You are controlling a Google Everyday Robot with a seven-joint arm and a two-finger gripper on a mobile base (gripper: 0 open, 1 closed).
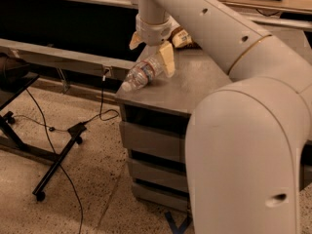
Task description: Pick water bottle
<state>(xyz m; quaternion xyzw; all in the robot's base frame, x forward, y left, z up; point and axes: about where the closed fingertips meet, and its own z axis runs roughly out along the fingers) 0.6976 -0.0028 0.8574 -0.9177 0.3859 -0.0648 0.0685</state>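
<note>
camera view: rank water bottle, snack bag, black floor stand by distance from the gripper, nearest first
Gripper hangs over the table at its front-left corner, jaws open.
1. Water bottle: lying right below it.
2. Snack bag: behind it, to the right.
3. Black stand: on the floor, far left.

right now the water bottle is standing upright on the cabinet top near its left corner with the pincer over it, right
Not quite. The water bottle is lying on its side, cap toward the left edge, not standing upright. The rest holds: the camera view shows it on the cabinet top near its left corner, with the pincer open just over it.
</note>
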